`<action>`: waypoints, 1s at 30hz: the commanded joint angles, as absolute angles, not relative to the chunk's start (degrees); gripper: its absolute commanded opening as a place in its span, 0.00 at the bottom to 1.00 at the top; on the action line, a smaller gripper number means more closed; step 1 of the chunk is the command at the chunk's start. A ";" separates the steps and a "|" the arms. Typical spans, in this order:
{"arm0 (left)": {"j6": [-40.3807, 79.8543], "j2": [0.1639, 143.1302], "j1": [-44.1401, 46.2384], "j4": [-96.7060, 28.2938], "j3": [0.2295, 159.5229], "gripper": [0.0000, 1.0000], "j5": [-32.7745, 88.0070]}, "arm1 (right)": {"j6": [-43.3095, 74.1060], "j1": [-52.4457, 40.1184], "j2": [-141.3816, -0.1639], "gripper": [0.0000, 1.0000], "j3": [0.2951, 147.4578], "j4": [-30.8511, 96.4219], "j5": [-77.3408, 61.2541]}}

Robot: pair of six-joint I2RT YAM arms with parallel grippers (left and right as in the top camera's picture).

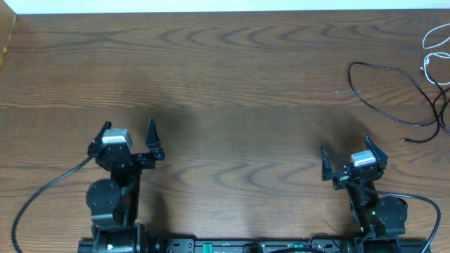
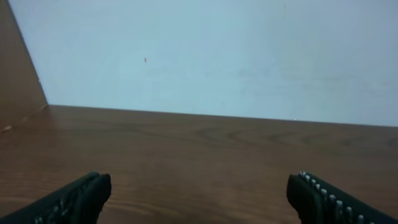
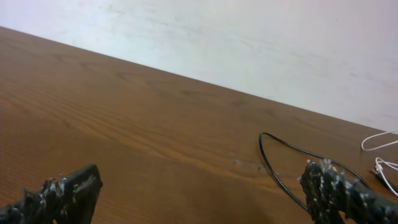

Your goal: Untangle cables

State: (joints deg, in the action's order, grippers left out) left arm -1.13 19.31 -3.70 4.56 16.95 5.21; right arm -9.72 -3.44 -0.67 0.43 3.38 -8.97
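Observation:
A thin black cable (image 1: 380,105) loops across the wooden table at the far right, its curve also showing in the right wrist view (image 3: 273,171). A thin white cable (image 1: 432,46) lies at the far right edge (image 3: 376,146), running out of view. My right gripper (image 1: 348,158) stands open near the table's front, short of the black loop, nothing between its fingers (image 3: 329,186). My left gripper (image 1: 129,135) is open at the front left, far from both cables, with only bare wood between its fingertips (image 2: 84,196).
The wooden table (image 1: 225,91) ends at a pale wall (image 2: 217,56) at the back. A brown side panel (image 2: 15,81) rises at the far left. Thick black arm wires (image 1: 42,193) trail by the arm bases at the front.

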 commanded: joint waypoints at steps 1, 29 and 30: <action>-1.72 15.42 -3.77 6.07 13.15 0.95 3.55 | -9.91 -3.05 -0.30 0.99 0.32 3.64 -8.54; -5.30 0.08 -1.23 -4.25 0.23 0.96 -0.45 | -9.91 -3.03 -0.30 0.99 0.34 3.64 -8.54; -5.32 0.08 -1.23 -4.21 0.23 0.96 -0.47 | -9.91 -3.05 -0.30 0.99 0.34 3.64 -8.54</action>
